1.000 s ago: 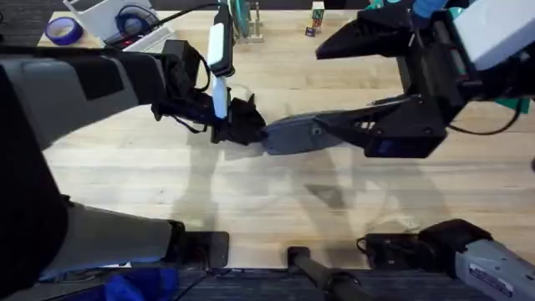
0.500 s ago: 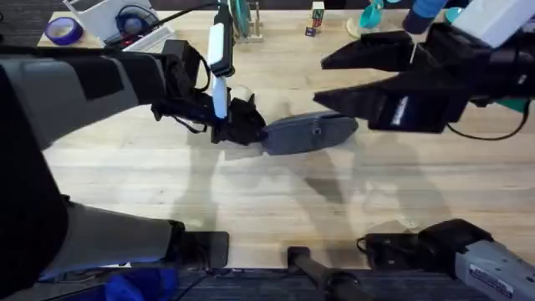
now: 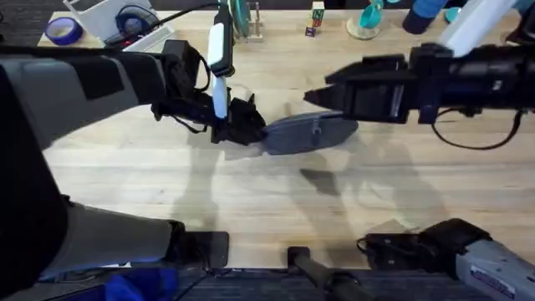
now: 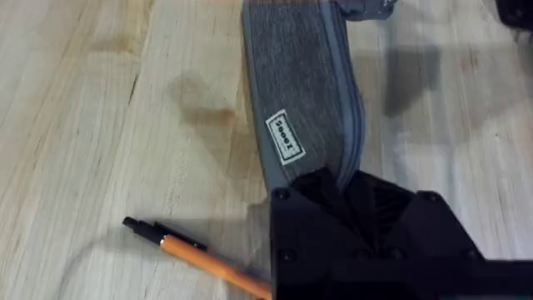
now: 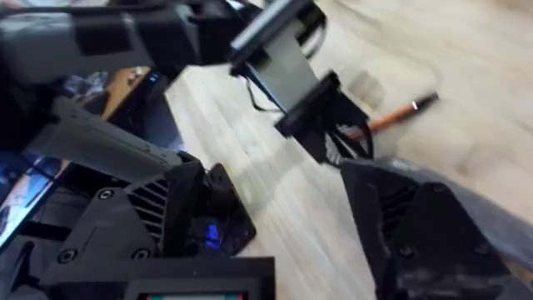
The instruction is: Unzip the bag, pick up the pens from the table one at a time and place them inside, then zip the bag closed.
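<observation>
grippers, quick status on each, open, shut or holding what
Left gripper: shut on the end of the grey pencil pouch.
Right gripper: open, holding nothing, raised above the pouch's other end.

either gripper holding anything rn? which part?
Left gripper clamps the bag at its end nearest that arm. Right gripper is open above the bag's other end, holding nothing.

A roll of blue tape (image 3: 61,31) lies at the far left corner of the tabletop (image 3: 251,192). Just beside it stands a white box (image 3: 113,15) with a blue cable coil (image 3: 134,17) in it. Along the far edge sit a small block (image 3: 317,12), a teal object (image 3: 368,17) on a round base, and a blue object (image 3: 422,15).
</observation>
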Available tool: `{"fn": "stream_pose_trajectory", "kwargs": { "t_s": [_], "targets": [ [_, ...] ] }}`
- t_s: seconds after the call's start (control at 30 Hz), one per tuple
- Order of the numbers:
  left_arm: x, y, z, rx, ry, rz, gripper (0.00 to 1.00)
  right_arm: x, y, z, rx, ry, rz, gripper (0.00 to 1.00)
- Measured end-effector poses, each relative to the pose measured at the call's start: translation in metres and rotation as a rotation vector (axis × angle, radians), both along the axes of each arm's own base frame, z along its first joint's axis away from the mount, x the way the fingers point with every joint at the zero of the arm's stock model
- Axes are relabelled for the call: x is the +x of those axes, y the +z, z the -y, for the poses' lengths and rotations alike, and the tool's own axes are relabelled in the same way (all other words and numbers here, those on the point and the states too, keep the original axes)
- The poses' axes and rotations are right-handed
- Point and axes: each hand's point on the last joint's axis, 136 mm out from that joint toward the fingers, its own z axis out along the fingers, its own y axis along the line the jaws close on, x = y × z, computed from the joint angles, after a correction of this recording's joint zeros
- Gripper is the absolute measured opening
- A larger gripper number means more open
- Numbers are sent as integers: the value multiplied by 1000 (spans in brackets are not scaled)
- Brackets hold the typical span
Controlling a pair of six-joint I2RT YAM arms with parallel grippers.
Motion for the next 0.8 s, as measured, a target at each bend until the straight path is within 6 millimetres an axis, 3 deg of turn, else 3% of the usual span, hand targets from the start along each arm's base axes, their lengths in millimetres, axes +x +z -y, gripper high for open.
{"fn": "stream_pose_trajectory", "kwargs": {
  "t_s": [0.4, 0.8],
  "targets": [
    [0, 0, 0, 0, 0, 0, 42, 0, -12, 3, -130, -100, -77, 997],
    [0, 0, 0, 0, 0, 0, 42, 8, -46, -15, -340, -117, -228, 998]
  ]
}}
